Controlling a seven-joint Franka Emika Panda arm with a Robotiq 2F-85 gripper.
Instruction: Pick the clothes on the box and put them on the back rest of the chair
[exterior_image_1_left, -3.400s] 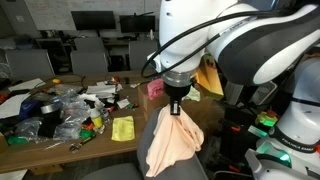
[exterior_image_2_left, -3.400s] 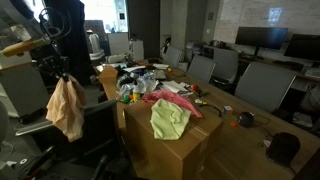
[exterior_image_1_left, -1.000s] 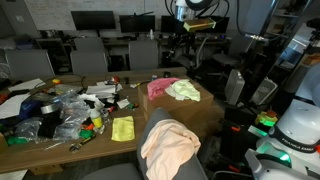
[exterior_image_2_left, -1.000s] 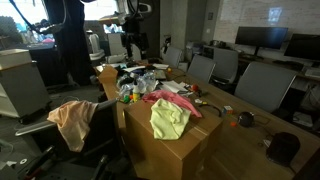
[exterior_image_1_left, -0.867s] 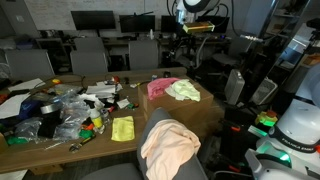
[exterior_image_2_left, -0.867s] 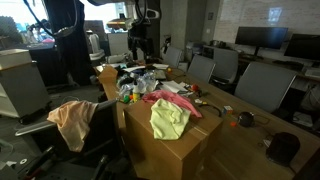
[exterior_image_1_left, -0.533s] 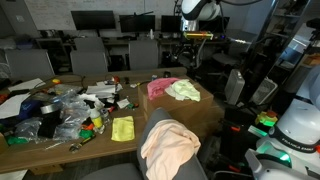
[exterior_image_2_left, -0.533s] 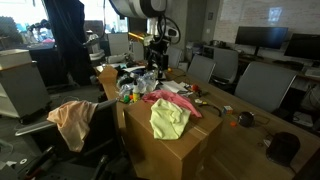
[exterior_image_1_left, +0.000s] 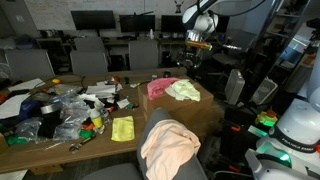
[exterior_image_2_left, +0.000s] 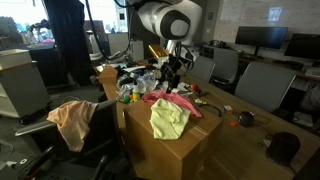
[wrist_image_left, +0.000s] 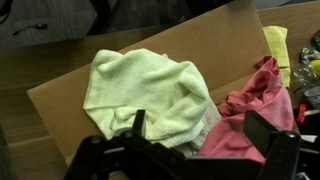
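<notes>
A cardboard box carries a light green cloth and a pink cloth. A peach cloth is draped over the back rest of the chair. My gripper hangs open above the box. In the wrist view its fingers straddle the seam between the green and pink cloths, and nothing is held.
The long table beside the box is crowded with clutter, including a yellow rag. Office chairs and monitors stand around it. My own base is close to the draped chair.
The arm has swung from over the chair toward the box and lowered over the clothes. The peach cloth lies still on the chair back.
</notes>
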